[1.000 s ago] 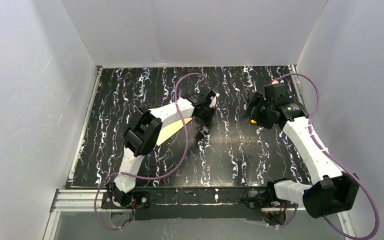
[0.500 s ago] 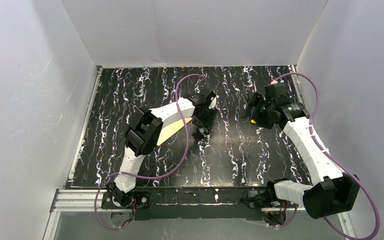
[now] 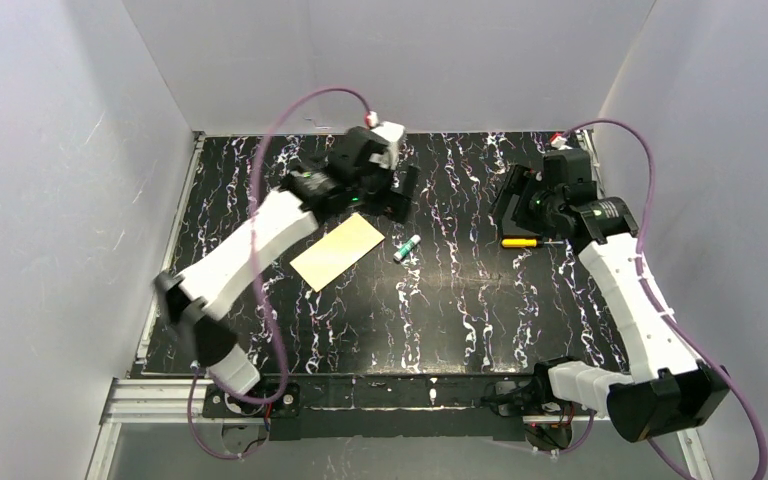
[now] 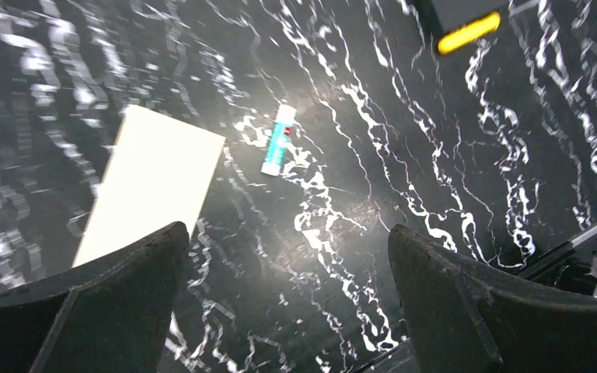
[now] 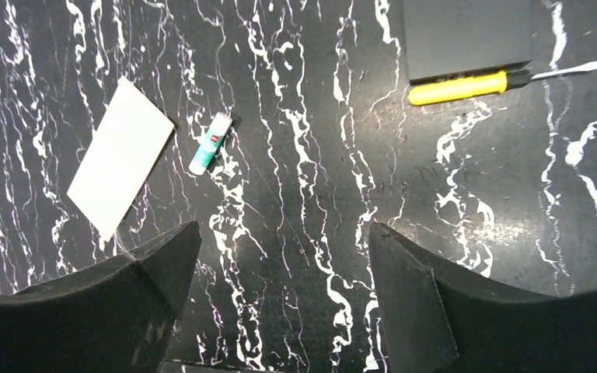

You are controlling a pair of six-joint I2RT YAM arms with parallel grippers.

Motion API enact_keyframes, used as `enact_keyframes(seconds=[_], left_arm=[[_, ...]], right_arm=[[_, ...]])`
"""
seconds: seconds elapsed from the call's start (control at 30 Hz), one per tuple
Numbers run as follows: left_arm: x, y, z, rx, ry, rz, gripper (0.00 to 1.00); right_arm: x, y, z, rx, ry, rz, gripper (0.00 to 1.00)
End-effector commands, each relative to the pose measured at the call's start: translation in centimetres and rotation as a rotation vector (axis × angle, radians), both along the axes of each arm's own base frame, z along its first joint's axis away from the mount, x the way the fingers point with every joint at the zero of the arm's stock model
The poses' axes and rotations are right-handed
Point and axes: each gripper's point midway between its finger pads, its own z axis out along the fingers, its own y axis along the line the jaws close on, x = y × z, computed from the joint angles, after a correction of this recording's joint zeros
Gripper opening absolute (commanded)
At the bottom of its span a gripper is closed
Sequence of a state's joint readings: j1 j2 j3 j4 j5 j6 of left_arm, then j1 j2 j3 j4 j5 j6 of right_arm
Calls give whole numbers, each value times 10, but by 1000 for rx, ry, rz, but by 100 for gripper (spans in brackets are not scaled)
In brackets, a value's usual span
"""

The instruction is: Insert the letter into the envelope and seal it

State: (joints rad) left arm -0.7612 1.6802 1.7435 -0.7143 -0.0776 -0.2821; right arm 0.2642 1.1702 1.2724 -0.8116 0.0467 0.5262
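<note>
The envelope [image 3: 338,251] is a cream-tan oblong lying flat on the black marbled table, left of centre; it also shows in the wrist views [image 4: 155,183] [image 5: 120,159]. No flap shows from here. The letter is out of view. My left gripper [image 3: 400,192] [image 4: 286,233] hangs open above the far middle of the table, up and behind the envelope, with nothing between its fingers. My right gripper [image 3: 513,200] [image 5: 284,227] is open too, raised over the right half, also with nothing in it.
A small teal and white glue stick [image 3: 406,247] [image 4: 278,140] [image 5: 211,143] lies just right of the envelope. A yellow-handled screwdriver [image 3: 522,241] [image 5: 459,87] lies further right, beside a dark flat block [image 5: 466,35]. White walls enclose the table on three sides.
My left gripper opened wide and swung up and back from beside the envelope, leaving envelope and glue stick uncovered on the table. The right gripper rose a little.
</note>
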Motion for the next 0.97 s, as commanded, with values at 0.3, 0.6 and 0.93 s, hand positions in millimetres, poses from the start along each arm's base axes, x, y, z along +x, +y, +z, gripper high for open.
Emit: enact_keyframes(seconds=[0.3,0.6,0.93], left_arm=[[-153,244,175,-127,-434,379,98],[-216,335,221,-219,-616,503,98],[-217,342,226,-203,-641,521,98]], right_arm=[[-27,-54,144,-97,-406,-162,99],[-45,-73,233,-38,-673,-260,99],[-50,-76,256,-4,-751,-282,99]])
